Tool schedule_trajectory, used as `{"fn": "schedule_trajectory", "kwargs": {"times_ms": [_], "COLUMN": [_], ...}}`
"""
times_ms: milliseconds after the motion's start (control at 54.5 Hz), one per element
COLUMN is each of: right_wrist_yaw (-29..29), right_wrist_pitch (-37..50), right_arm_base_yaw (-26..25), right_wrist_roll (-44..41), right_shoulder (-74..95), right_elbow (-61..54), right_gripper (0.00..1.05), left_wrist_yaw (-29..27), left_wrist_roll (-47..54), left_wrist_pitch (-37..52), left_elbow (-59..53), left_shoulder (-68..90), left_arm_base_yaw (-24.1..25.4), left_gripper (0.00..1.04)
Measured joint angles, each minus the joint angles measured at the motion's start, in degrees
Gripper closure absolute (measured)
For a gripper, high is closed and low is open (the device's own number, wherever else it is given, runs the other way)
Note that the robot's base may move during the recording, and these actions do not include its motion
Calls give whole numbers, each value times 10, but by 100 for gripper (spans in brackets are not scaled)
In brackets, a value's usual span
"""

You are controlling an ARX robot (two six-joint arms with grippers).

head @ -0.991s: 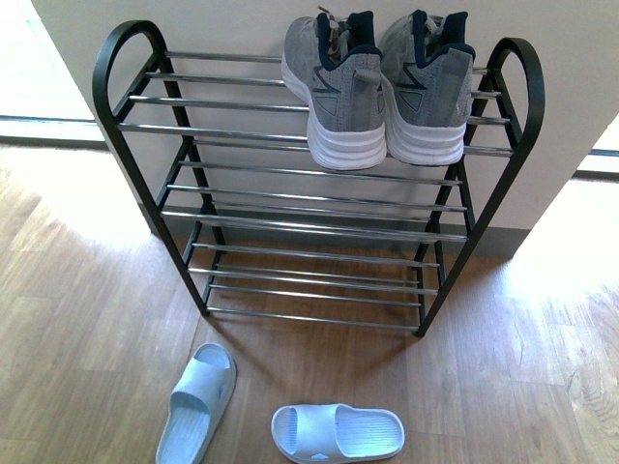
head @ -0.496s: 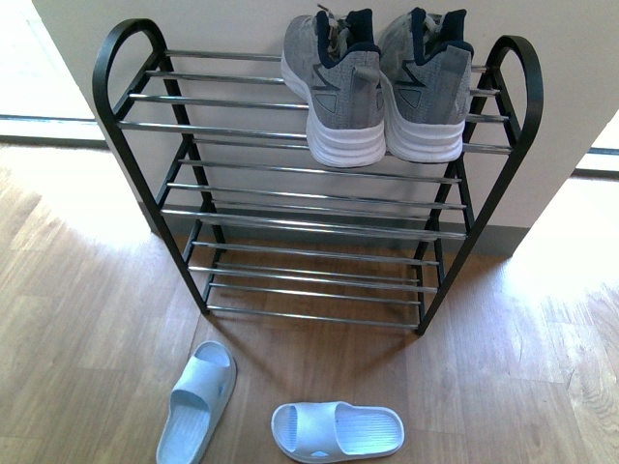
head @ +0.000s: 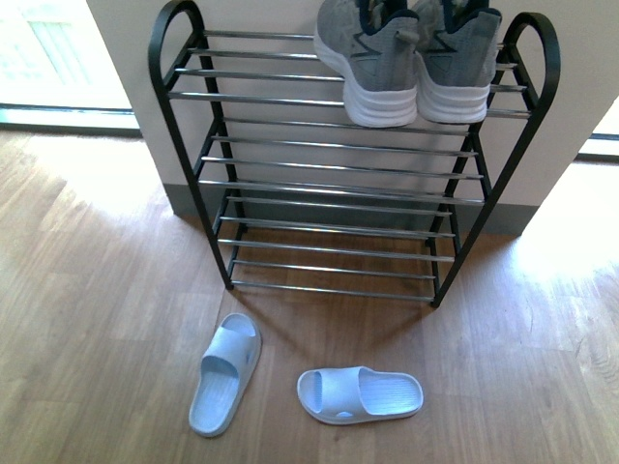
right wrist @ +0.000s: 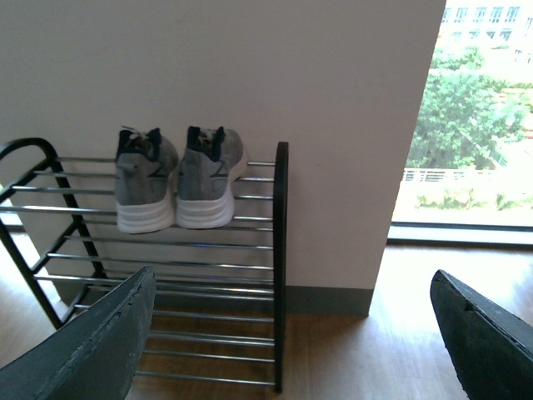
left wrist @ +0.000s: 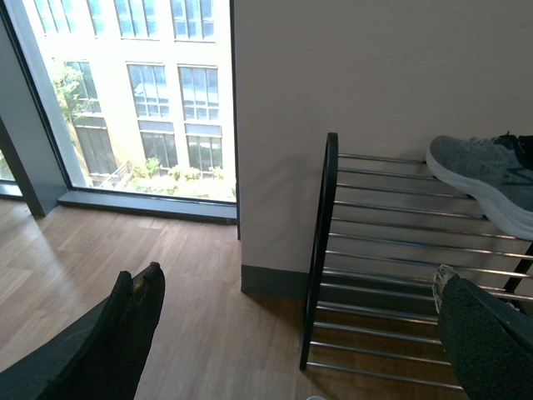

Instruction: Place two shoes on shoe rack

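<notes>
The shoe rack (head: 329, 184) is standing against a pale wall (head: 126, 58) on a wooden floor (head: 97, 319). The grey knit sneakers (head: 377, 68) are sitting side by side and touching at the right end of its top tier, heels facing outward at the front rod. The other tiers are showing only chrome rods.

The two pale blue slide sandals are lying on the floor just in front of the rack, apart from each other. The left slide (head: 225, 372) is pointing roughly toward the rack, and the right slide (head: 360, 394) is lying crosswise, parallel to the rack's front.

The left end effector (left wrist: 293, 279) is hanging with its dark fingers (left wrist: 125, 333) spread wide and gripping nothing. The right end effector (right wrist: 291, 282) is likewise gaping and empty, facing the rack's right side frame.
</notes>
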Motion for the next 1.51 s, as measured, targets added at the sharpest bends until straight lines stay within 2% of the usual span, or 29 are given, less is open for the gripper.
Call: {"fn": "schedule_trajectory", "kwargs": {"times_ms": [1505], "right_wrist_yaw": [-2], "right_wrist_pitch": [0], "right_arm_base_yaw": [0], "right_wrist_roll": [0], "right_shoulder": [-1], "right_elbow": [0], "right_gripper": [9], "left_wrist_yaw": [0], "left_wrist_roll": [0], "left_wrist_pitch": [0], "left_elbow": [0], "left_shoulder": [0], "left_arm_base_yaw": [0], "left_gripper": [9]}}
